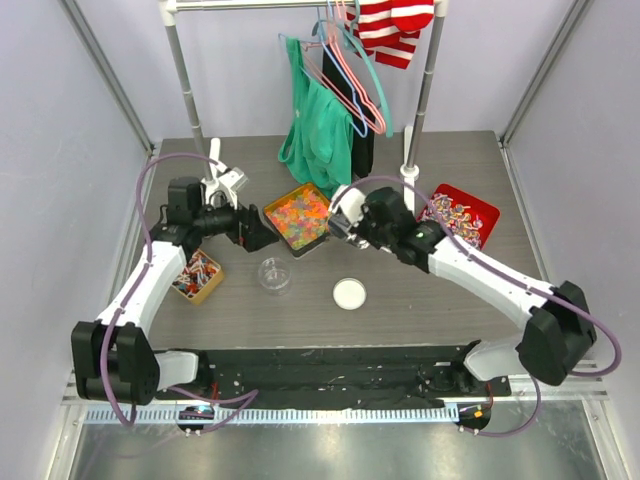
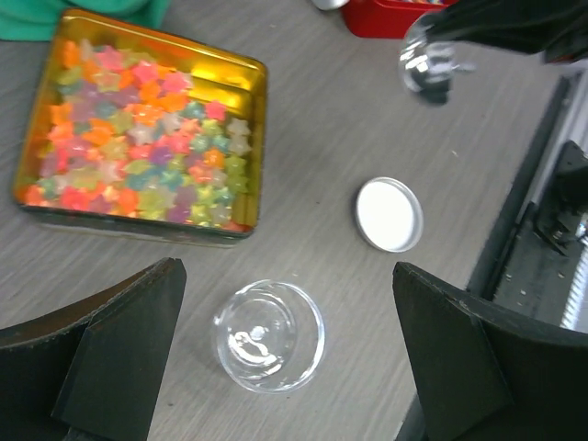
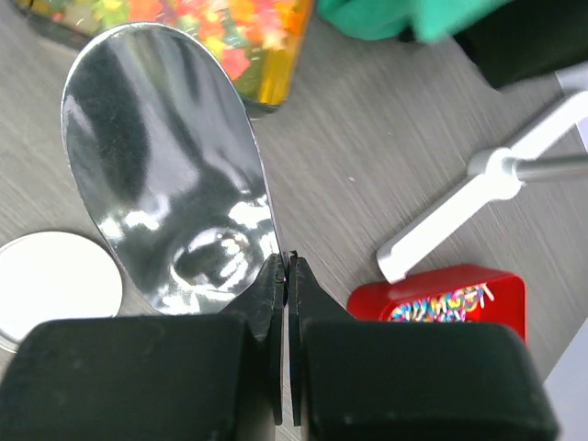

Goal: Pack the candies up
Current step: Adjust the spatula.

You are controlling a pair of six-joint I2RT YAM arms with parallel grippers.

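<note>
Light, loose candies (image 3: 197, 14) ahead of the right pincer (image 3: 287, 266), clamped on a spoon (image 3: 156, 165), seemed best scooped; the left pincer (image 2: 287, 276) gaped.

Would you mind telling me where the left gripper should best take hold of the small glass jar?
Likely its round wall, from above: the jar stands upright, mouth open, and the open left gripper hangs over it, a finger to each side.

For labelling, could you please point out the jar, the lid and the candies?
jar (image 2: 266, 338): left wrist view, base
lid (image 2: 390, 214): left wrist view, centre
candies (image 2: 138, 138): left wrist view, heap's middle
</note>
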